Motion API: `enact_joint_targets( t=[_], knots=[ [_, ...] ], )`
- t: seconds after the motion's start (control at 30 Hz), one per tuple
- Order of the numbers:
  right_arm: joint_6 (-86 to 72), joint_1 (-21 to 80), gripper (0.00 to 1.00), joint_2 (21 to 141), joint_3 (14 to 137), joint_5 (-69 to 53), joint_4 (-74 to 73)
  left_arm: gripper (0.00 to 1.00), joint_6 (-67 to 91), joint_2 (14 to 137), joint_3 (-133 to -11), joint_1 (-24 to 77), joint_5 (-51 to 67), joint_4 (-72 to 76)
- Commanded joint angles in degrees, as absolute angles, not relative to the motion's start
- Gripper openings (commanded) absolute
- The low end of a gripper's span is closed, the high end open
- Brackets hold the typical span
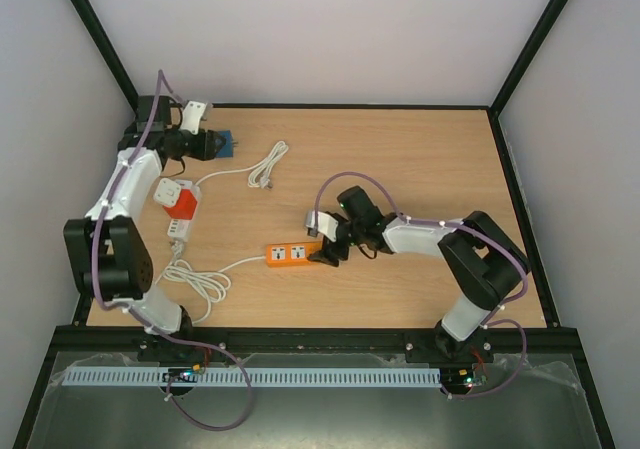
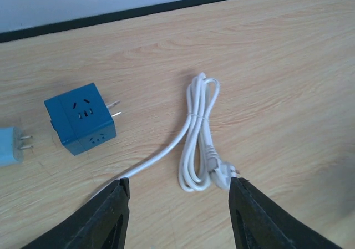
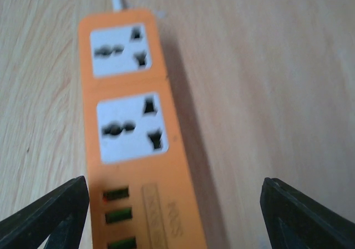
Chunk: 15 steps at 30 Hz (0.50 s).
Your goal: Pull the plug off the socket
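An orange power strip (image 1: 288, 255) lies mid-table, and in the right wrist view (image 3: 130, 138) both of its white sockets are empty. My right gripper (image 1: 323, 255) is open, low over the strip's right end (image 3: 175, 204), with one jaw on each side. My left gripper (image 1: 212, 146) is open at the far left (image 2: 180, 204). A blue cube socket (image 2: 82, 118) with bare prongs lies ahead of it to the left. A coiled white cable (image 2: 198, 127) ends in a white plug (image 2: 223, 174) just by the right fingertip (image 2: 244, 196).
A red and white cube adapter (image 1: 175, 199) lies above a white strip (image 1: 178, 231) at the left, with a cable coil (image 1: 203, 283) below. A light blue plug (image 2: 10, 146) lies at the left wrist view's left edge. A black frame borders the table.
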<state>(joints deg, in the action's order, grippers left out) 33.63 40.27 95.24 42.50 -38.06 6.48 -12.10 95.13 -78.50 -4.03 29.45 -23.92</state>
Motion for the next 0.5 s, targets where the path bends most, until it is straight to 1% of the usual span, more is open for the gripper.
enact_joint_targets(
  t=[0.0, 0.2, 0.33, 0.47],
  knots=[
    [36.4, 42.5, 0.83, 94.4, 49.7, -34.2, -2.7, 0.53, -14.1, 87.0, -76.3, -4.6, 31.0, -25.9],
    [38.2, 48.4, 0.83, 97.7, 57.4, -30.4, -10.5, 0.58, -15.4, 78.7, -73.6, -5.2, 31.9, -29.3],
    [38.4, 52.7, 0.82, 100.7, 61.6, -28.9, -14.0, 0.58, -16.1, 74.8, -71.0, -6.0, 32.0, -30.6],
    [38.4, 55.5, 0.81, 104.5, 65.4, -26.6, -15.9, 0.58, -15.1, 72.5, -68.5, -7.1, 34.7, -30.1]
  ],
)
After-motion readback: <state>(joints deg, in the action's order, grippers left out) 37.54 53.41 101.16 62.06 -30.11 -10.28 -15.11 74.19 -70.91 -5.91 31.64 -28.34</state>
